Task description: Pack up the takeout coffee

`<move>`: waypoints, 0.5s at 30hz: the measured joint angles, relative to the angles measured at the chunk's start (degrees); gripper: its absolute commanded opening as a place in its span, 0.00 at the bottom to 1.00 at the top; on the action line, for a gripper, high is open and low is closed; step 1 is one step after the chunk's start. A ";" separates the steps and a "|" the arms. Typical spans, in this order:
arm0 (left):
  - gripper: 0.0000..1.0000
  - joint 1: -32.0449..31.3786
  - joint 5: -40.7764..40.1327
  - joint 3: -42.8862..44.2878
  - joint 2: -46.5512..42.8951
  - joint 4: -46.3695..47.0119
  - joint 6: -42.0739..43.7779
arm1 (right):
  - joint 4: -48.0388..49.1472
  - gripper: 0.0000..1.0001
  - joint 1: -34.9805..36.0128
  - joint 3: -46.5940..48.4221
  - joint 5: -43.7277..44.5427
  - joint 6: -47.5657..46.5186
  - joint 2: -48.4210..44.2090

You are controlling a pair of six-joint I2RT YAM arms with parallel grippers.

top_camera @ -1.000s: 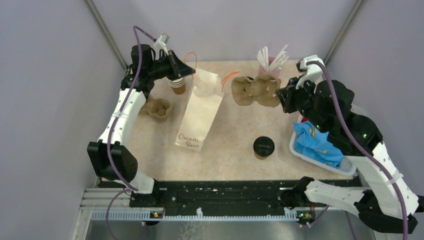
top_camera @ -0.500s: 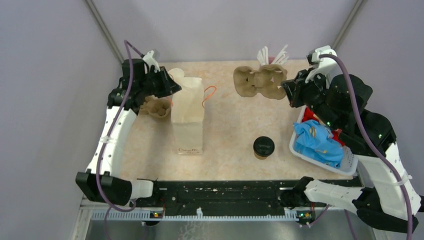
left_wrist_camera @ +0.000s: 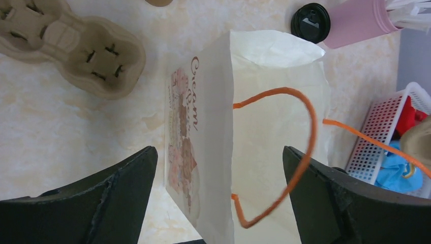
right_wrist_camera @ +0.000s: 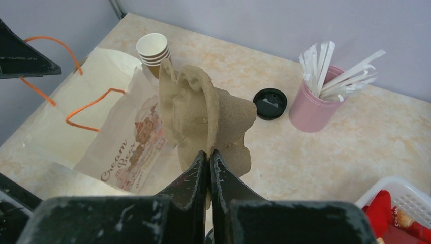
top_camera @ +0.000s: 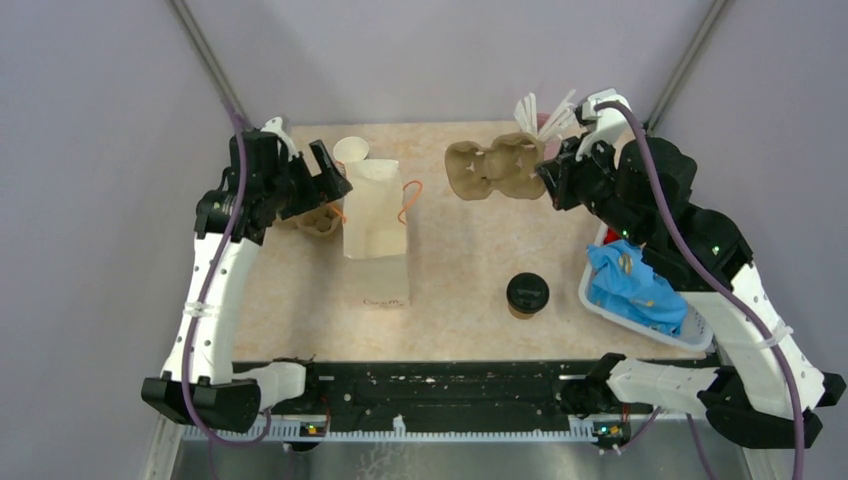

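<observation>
Clearly the packing has barely begun: the takeout coffee (top_camera: 527, 293), a brown cup with a black lid, sits on the table (top_camera: 460, 250) toward the front, right of centre. It is well apart from both arms and not yet packed. At the back left, a white paper bag (top_camera: 375, 215) with orange handles appears to stand upright. The left gripper (left_wrist_camera: 219, 157) is beside the bag's left handle with its fingers spread wide on either side, gripping nothing. The right gripper (right_wrist_camera: 208, 155) has its fingers pinched together on the edge of a cardboard cup carrier (right_wrist_camera: 203, 114), holding it in the air above the back of the table. By my judgement, seating the coffee in the carrier and getting both into the bag are left to do. The bag's inside is hidden, and whether its mouth is open wide enough cannot be made out. A second carrier (top_camera: 318, 218) beside the bag is partly covered by the left arm.
</observation>
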 measured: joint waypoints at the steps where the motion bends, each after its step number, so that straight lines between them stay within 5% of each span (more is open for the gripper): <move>1: 0.99 0.00 0.76 0.00 0.02 -0.17 -0.57 | 0.22 0.00 0.00 -0.28 -0.15 0.02 0.07; 7: 0.89 -0.92 1.42 0.68 3.56 -1.14 -0.66 | 0.79 0.00 0.00 -0.98 -0.94 0.07 0.11; 15: 0.41 -6.97 -7.30 4.76 12.63 -4.04 3.32 | 1.36 0.00 0.00 -0.98 -0.87 0.15 0.04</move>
